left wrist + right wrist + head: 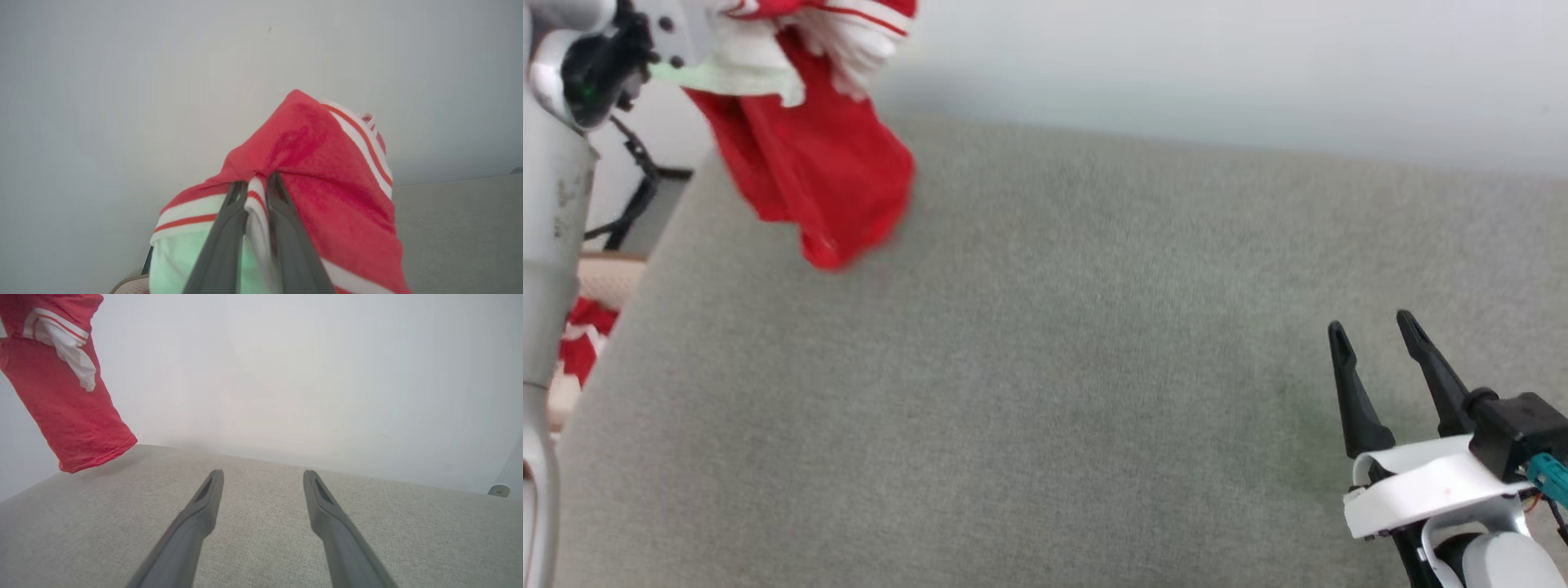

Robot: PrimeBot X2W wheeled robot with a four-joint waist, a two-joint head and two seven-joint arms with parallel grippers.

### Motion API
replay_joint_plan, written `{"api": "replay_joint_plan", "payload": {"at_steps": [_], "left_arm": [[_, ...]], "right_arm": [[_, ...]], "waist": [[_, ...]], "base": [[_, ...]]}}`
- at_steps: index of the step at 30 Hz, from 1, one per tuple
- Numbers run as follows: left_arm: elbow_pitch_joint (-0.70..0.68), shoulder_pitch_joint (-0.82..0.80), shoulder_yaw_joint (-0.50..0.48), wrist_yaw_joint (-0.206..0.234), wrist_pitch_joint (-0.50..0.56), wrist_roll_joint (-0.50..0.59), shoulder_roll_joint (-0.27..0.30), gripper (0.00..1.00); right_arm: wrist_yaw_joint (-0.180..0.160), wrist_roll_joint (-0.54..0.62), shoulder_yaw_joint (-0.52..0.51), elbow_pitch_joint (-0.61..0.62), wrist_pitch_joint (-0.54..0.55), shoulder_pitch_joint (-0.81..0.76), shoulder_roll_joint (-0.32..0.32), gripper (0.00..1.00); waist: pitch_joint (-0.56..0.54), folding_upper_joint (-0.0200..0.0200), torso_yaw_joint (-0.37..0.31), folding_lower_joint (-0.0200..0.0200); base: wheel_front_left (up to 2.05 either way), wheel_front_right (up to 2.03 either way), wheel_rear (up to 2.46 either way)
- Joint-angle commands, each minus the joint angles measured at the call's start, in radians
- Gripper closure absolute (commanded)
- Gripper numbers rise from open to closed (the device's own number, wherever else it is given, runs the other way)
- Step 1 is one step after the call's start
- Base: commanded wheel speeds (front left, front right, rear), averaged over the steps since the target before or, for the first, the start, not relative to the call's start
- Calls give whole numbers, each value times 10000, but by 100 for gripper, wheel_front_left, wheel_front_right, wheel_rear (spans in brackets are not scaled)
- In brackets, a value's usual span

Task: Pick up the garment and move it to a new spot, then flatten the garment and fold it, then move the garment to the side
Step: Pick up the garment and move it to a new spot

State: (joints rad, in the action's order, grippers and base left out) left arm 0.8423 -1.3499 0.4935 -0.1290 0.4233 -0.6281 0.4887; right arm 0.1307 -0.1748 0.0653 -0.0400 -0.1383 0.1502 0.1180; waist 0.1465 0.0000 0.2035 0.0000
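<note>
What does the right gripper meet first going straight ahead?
Likely the pale wall: the right gripper, open, points across the grey surface toward it; depth unclear. The garment hangs well left.

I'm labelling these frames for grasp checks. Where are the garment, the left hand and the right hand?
garment [817, 171]: head view, on the hanging red body.
left hand [257, 181]: left wrist view, between the fingertips pinching the striped trim.
right hand [263, 473]: right wrist view, in the gap between its spread fingertips.
</note>
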Motion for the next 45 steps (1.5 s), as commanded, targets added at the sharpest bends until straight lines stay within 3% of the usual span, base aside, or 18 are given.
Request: {"api": "replay_joint_plan", "payload": {"at_steps": [1, 13, 23, 30, 45], "left_arm": [[-433, 165, 157, -24, 202, -278, 47, 100], [-2819, 428, 680, 57, 1461, -949, -242, 100], [-5076, 1086, 1090, 592, 2589, -1217, -505, 100], [-6217, 2633, 1707, 1068, 3042, -1365, -602, 100], [-5444, 5948, 2624, 1445, 2947, -1705, -231, 100]], "right_arm": [[1, 16, -164, -61, -108, -206, -66, 0], [1, 295, -1162, -143, -275, -753, -185, 0], [1, 523, -1942, -92, -348, -976, -396, 0], [1, 390, -2120, -247, -517, -932, -586, 0], [1, -255, -1423, -1361, -1104, -253, -688, 0]], "waist": [[-880, 0, -51, 0], [-1336, 0, -1242, 0], [-1067, 0, -2604, 0], [-576, 0, -3258, 0], [362, 0, -4093, 0]], "base": [[0, 0, 0], [0, 0, 0], [0, 0, 0], [0, 0, 0], [0, 0, 0]]}}
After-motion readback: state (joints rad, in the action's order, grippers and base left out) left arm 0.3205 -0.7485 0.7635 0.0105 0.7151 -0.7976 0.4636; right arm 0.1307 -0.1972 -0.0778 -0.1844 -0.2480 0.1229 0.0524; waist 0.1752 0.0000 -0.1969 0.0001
